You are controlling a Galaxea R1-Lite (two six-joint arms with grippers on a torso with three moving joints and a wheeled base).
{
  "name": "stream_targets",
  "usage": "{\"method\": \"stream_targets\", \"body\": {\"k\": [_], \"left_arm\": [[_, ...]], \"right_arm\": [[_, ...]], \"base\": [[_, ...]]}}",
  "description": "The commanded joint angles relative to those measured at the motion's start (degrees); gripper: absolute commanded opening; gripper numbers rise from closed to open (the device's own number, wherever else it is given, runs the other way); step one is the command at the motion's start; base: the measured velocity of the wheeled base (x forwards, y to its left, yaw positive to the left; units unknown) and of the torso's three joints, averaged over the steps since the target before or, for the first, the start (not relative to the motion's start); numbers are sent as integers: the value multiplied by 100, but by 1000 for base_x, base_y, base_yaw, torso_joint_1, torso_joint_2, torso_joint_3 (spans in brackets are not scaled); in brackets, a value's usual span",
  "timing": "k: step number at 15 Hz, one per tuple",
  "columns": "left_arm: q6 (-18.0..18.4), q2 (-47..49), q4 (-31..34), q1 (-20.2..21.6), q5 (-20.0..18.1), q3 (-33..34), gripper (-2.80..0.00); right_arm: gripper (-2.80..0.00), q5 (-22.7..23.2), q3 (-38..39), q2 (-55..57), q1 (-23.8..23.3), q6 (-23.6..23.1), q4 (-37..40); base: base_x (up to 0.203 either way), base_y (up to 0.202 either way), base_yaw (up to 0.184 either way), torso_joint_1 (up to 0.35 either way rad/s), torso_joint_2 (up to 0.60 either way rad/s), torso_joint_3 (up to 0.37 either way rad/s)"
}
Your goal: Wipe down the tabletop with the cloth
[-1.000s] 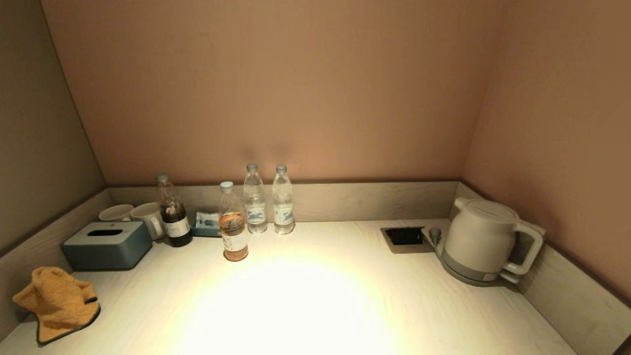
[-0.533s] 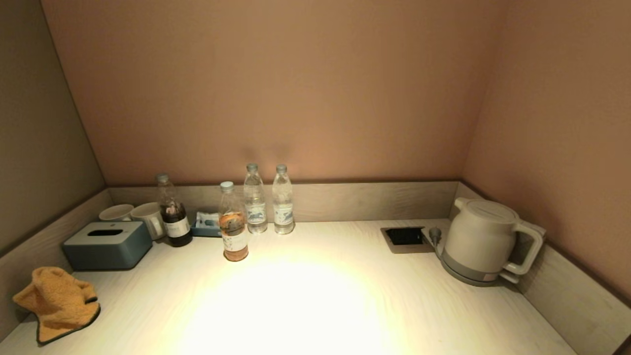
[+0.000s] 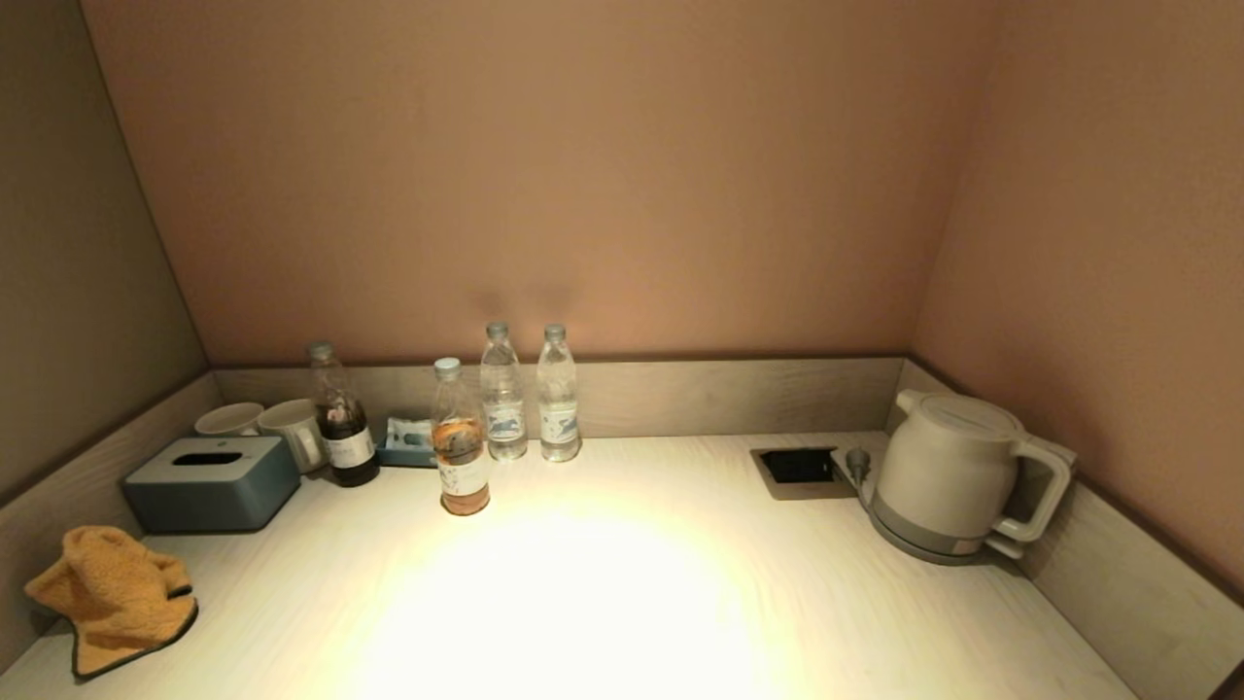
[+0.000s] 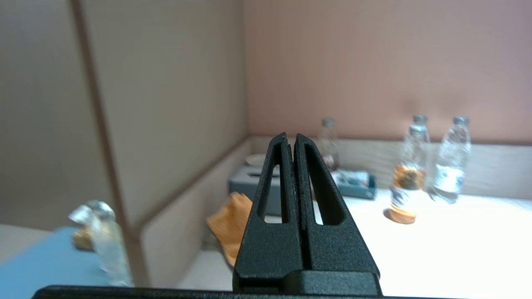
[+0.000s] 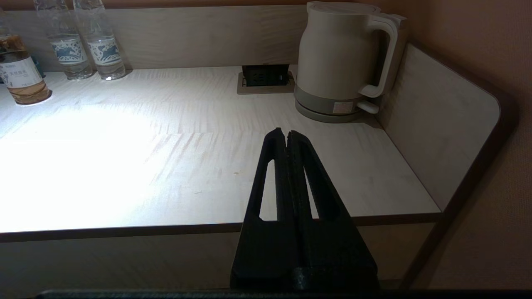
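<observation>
The tabletop [image 3: 622, 583] is a pale wood-grain surface set in an alcove, with a low upstand of the same grey wood along the back and both sides. Above it the back wall [image 3: 544, 175] and the right wall are a plain pinkish brown, and the left wall is more grey-beige. A strong pool of light falls on the middle of the tabletop.

The orange cloth [image 3: 112, 598] lies crumpled at the near left corner, touching the left upstand and close to the front edge. Just behind it stands a blue-grey tissue box [image 3: 212, 481], and behind that two white cups [image 3: 262, 423]. A bottle with dark liquid [image 3: 340, 418] and a small blue tray [image 3: 406, 442] stand near the back. A bottle with amber drink [image 3: 459, 442] stands a little forward, and two clear water bottles [image 3: 530, 399] stand side by side at the back upstand. On the right, a recessed socket box [image 3: 799, 469] sits in the surface, and beside it a cream electric kettle [image 3: 957, 476] stands on its base near the right upstand.

The left gripper [image 4: 291, 139] hangs off the table's left front, with its two fingers pressed together and holding nothing. The right gripper [image 5: 284, 133] is in front of the table edge on the right side, also closed and empty.
</observation>
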Motion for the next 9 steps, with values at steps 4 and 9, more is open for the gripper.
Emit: {"method": "stream_targets", "body": {"k": [4, 9], "left_arm": [[-135, -15, -1168, 1, -327, 1189, -280], [-175, -12, -1855, 1, -869, 2014, -280]], "right_arm": [[-280, -2, 0, 0, 2, -2, -2], [-280, -2, 0, 0, 2, -2, -2]], "base": [[0, 0, 0, 0, 0, 0], [0, 0, 0, 0, 0, 0]]}}
